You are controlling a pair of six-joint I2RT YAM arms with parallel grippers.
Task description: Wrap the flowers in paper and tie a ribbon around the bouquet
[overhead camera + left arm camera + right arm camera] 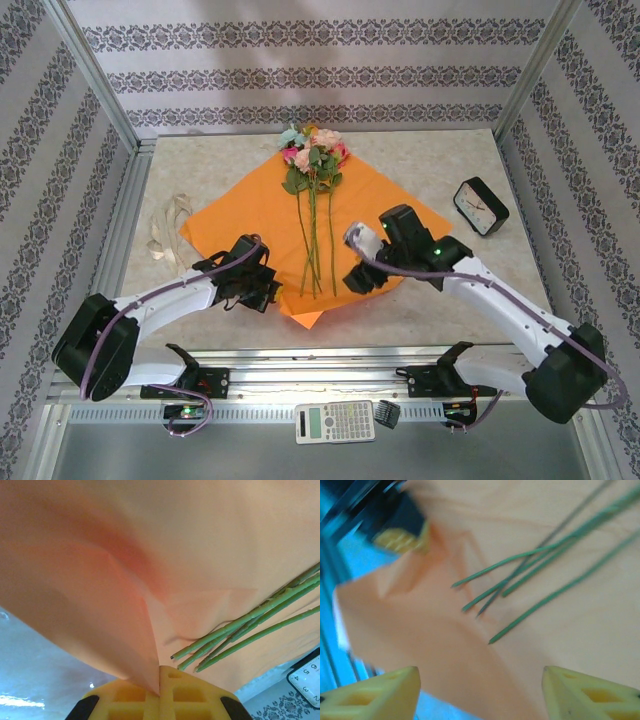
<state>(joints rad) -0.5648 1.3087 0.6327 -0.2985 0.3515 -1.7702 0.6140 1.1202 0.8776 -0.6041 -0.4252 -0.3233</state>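
**A:** How does the paper look?

**B:** The paper is a bright orange sheet spread on the table. It is turned like a diamond, with one corner toward the arms and the opposite one toward the back wall. It lies mostly flat, apart from creases and a raised fold at the near-left edge.

**A:** And the flowers?

**B:** The flowers lie along the middle of the sheet. Pink, peach and pale-blue blooms with green leaves bunch at the far corner. Their long axis runs far to near, heads toward the back wall. The thin green stems fan slightly apart, cut ends toward the arms.

**A:** What about the pincers?

**B:** The left gripper is pressed together on that raised fold of paper, just left of the stem ends. The right gripper is spread wide over the sheet on the other side of the stems, its yellow fingers holding nothing.

**A:** The ribbon?

**B:** The ribbon is beige and lies in a loose heap on the table, just beside the paper's left corner. A black clock stands off to the right.
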